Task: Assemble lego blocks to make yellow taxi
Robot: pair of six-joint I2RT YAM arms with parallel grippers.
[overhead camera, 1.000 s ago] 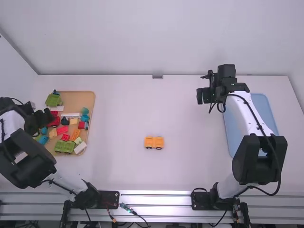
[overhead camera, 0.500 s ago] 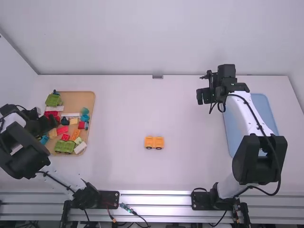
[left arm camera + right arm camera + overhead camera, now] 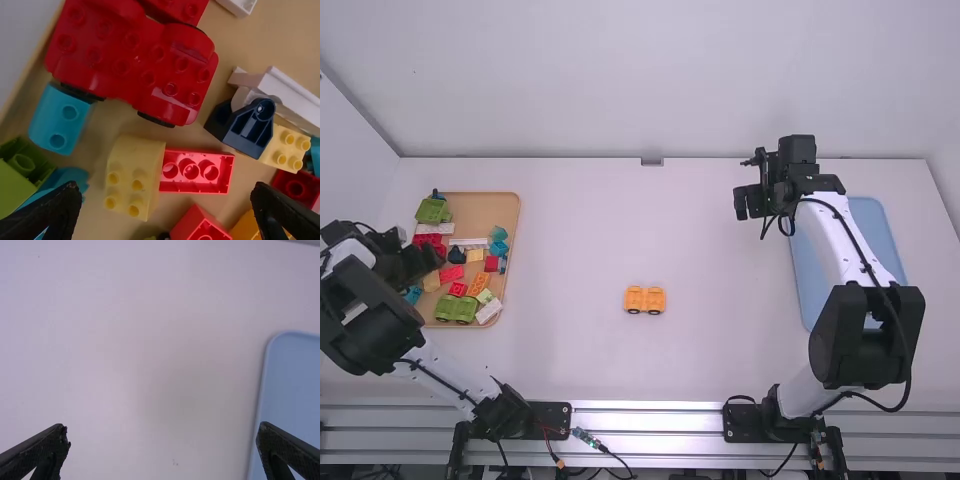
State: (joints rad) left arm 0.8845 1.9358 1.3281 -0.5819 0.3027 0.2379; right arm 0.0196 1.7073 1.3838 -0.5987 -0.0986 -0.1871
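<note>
An orange-yellow car base with dark wheels [image 3: 645,300] stands on the middle of the table. My left gripper [image 3: 432,258] is over the left side of the block tray. In the left wrist view my left gripper [image 3: 166,205] is open above loose blocks, nothing between its fingertips but the blocks below. Under it lie a pale yellow sloped block [image 3: 134,177], a red block upside down and a light yellow block [image 3: 284,149] beside a dark blue piece. My right gripper [image 3: 740,203] hangs at the blue tray's left in the high view; in the right wrist view my right gripper [image 3: 164,437] is open and holds nothing.
The brown tray [image 3: 508,215] at the left holds several blocks, green vehicle bases [image 3: 456,309] and a red vehicle base [image 3: 135,60]. A blue tray [image 3: 871,218] lies at the right, partly under the right arm. The dark blue piece [image 3: 245,126] stands up among the blocks.
My left gripper has moved down over the brown tray, mostly before the half-second-old frame. The right arm and the orange-yellow base have stayed still.
</note>
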